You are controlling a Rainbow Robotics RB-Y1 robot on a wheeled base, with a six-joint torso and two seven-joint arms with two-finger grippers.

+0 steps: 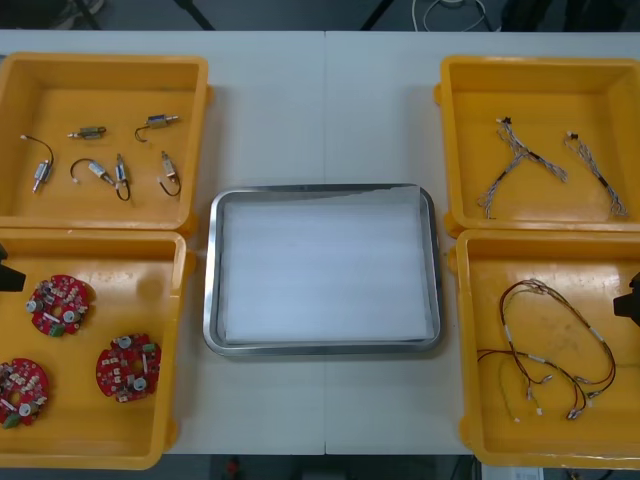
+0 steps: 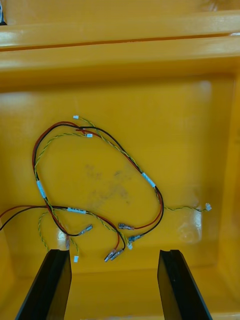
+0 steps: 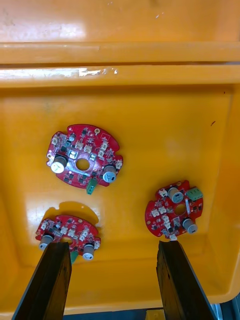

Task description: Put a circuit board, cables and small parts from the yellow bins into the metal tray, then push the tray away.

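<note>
The metal tray [image 1: 212, 300], white inside, lies at the table's middle with nothing in it. My left gripper [image 3: 114, 246] hangs open over the near left yellow bin [image 1: 90, 450], above three round red circuit boards [image 3: 84, 156] [image 3: 174, 208] [image 3: 67, 236]; one board lies by each fingertip. My right gripper [image 2: 114, 252] is open over the near right yellow bin [image 1: 475, 400], just short of the plug ends of the tangled red and yellow cables [image 2: 148, 180]. In the front view both grippers show only as dark tips at the side edges, left [image 1: 8, 275] and right [image 1: 630, 300].
The far left bin [image 1: 200, 130] holds several small metal parts [image 1: 100, 170] with short wires. The far right bin [image 1: 450, 140] holds three twisted blue and white cables [image 1: 520, 160]. Bare table surrounds the tray in front and behind.
</note>
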